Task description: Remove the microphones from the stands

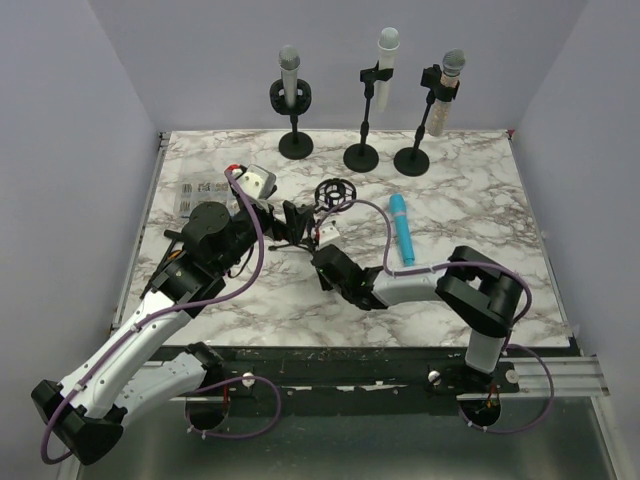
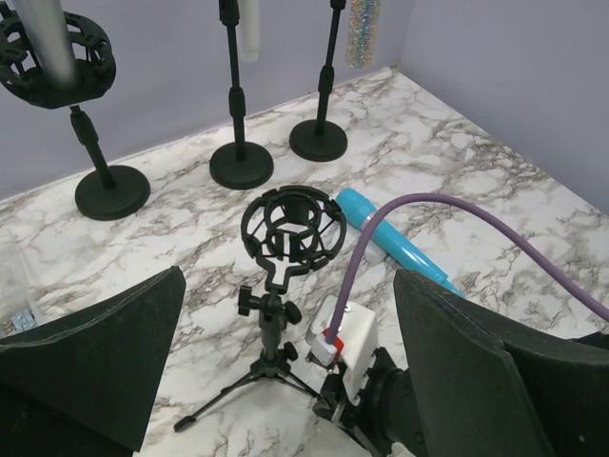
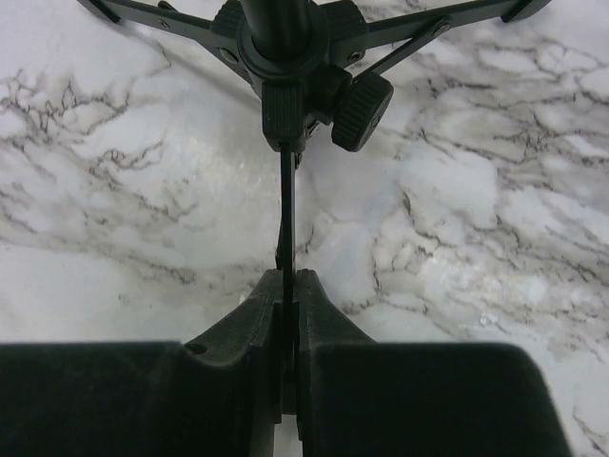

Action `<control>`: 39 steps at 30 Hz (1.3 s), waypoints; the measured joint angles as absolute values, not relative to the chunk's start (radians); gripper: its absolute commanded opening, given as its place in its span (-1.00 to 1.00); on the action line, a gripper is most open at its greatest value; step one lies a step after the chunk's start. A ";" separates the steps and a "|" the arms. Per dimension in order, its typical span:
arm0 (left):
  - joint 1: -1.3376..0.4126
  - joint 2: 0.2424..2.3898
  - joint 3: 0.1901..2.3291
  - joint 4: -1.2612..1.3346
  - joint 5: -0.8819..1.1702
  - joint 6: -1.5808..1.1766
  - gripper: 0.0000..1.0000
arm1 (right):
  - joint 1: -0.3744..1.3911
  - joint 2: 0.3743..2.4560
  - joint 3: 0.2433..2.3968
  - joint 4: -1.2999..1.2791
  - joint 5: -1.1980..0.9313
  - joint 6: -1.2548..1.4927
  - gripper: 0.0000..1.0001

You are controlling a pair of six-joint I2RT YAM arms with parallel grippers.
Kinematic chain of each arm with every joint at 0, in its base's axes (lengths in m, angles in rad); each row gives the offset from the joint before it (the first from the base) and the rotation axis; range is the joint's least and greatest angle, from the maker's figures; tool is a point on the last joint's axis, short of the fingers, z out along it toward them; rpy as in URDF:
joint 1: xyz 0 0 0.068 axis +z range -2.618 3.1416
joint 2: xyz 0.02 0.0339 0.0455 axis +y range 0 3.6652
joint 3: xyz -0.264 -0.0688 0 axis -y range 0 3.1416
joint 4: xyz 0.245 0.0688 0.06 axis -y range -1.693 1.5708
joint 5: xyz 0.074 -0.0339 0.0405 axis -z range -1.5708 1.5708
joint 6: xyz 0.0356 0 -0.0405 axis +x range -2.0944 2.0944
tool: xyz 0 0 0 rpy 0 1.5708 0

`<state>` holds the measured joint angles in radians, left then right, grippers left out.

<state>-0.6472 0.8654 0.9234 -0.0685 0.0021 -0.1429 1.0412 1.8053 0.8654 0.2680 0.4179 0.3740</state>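
The blue microphone (image 1: 401,228) lies flat on the marble table, right of the small black tripod stand (image 1: 335,193). It also shows in the left wrist view (image 2: 395,240). The stand's shock-mount ring (image 2: 292,228) is empty and upright. My left gripper (image 1: 290,222) is open and empty, hovering just left of the stand, with its fingers wide either side of the stand in its own view (image 2: 287,286). My right gripper (image 3: 288,281) is low at the stand's foot, shut on one thin tripod leg (image 3: 285,209).
Three taller round-base stands at the back hold microphones: a grey one (image 1: 291,95), a white one (image 1: 378,70) and a glittery one (image 1: 443,95). Small grey parts (image 1: 200,192) lie at the table's left edge. Purple walls enclose the table.
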 measured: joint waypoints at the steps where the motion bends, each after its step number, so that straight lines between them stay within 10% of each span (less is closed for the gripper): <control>1: -0.647 0.865 0.923 -0.068 0.003 -0.143 0.88 | 1.041 1.824 0.887 0.267 0.429 0.368 -0.83; 24: -0.616 0.798 0.923 -0.069 -0.074 -0.144 0.89 | 0.943 2.253 1.560 -0.001 0.601 0.428 -0.85; 33: -0.590 0.800 0.923 -0.069 -0.079 -0.159 0.88 | 0.943 2.278 1.612 -0.054 0.597 0.462 0.23; 39: -0.588 0.804 0.923 -0.069 -0.078 -0.172 0.88 | 0.943 2.178 1.523 -0.058 0.571 0.443 0.38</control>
